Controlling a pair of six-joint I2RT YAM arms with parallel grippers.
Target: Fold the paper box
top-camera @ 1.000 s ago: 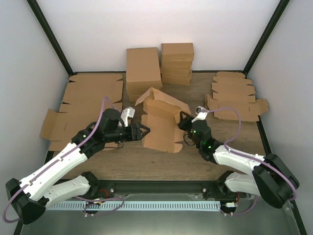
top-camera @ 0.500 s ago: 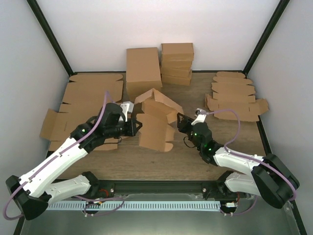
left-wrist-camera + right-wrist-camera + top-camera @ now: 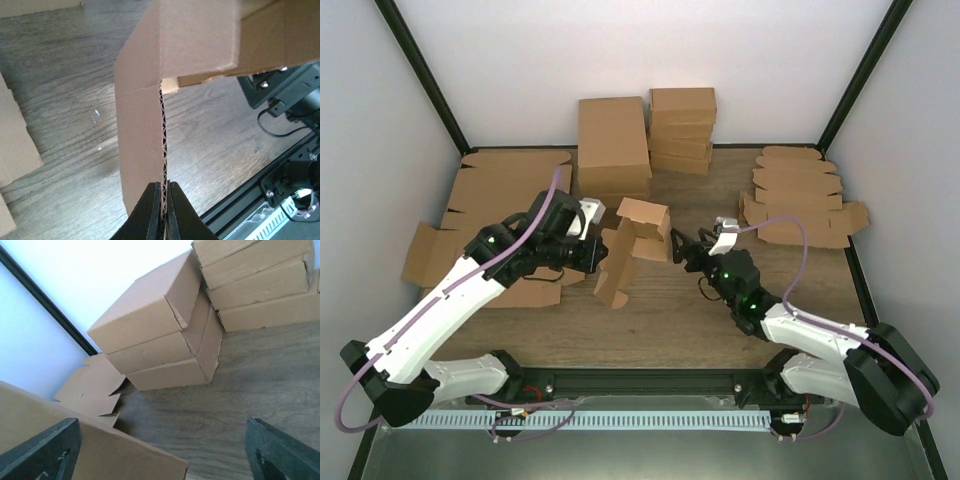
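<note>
Starting up top: can see the left pincer (image 3: 603,258) pinched fully shut on one edge of the paper box (image 3: 630,250), holding it up on end right at its fingertips. Puts the box between both pincers, long side stretching up and away from the left one, loose flaps poking toward the right pincer (image 3: 682,250). Got that one spread wide with nothing in it, flaps just beside it on its left. Can't say from here whether touching or a hair apart. Judging by that, would pick the right arm for the next fold, since the free flaps face it

Over to the left wrist: shows the left pincer (image 3: 163,190) squeezed on a single corrugated wall seen edge-on, with the paper box (image 3: 190,35) rising straight ahead of the tips and then bending off to the right. Confirms the bite, which the top view only hints at

Right wrist last: shows the right pincer (image 3: 162,432) wide open over bare table (image 3: 260,375), with a corner of the paper box (image 3: 115,452) low down by the left finger, not between the jaws. Also picks up finished cartons (image 3: 150,325) well ahead. Probably means shifting left before closing
</note>
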